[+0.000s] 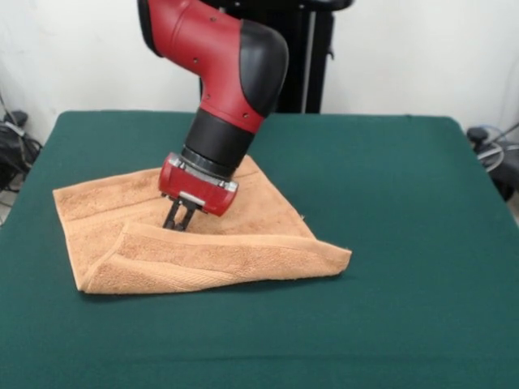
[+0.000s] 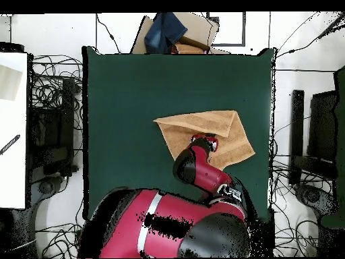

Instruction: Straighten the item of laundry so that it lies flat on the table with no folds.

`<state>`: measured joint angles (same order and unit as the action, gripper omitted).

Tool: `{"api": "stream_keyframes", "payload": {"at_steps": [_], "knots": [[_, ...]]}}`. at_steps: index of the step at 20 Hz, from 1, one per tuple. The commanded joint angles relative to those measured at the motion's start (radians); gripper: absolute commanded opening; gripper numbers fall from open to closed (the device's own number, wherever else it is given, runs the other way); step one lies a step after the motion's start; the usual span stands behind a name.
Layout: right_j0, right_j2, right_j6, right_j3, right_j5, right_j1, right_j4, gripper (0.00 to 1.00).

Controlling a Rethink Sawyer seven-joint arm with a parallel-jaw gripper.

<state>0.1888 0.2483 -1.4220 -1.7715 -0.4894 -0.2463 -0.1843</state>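
Observation:
The peach-orange towel (image 1: pixel 243 251) lies on the dark green table (image 1: pixel 389 186), left of the middle in the front view. Its near part is folded back over itself as a long flap, with a raised corner at the right. My gripper (image 1: pixel 179 220) comes down on the towel's middle, just behind the flap's edge. Its fingers stand close together, pinching the cloth there. In the overhead view the towel (image 2: pixel 226 131) lies at the table's (image 2: pixel 135 101) right side, and the gripper (image 2: pixel 203 141) is over its lower middle.
The red and black arm (image 1: pixel 227 73) leans over the towel from the table's far side. In the overhead view a cardboard box with blue cloth (image 2: pixel 174 32) stands beyond the table's top edge. Cables and equipment (image 2: pixel 50 128) lie on both sides.

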Motion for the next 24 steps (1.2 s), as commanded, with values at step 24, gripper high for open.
{"api": "stream_keyframes", "payload": {"at_steps": [24], "knots": [[0.088,-0.193,-0.297,0.052,-0.381,0.139,0.095,0.0]]}}
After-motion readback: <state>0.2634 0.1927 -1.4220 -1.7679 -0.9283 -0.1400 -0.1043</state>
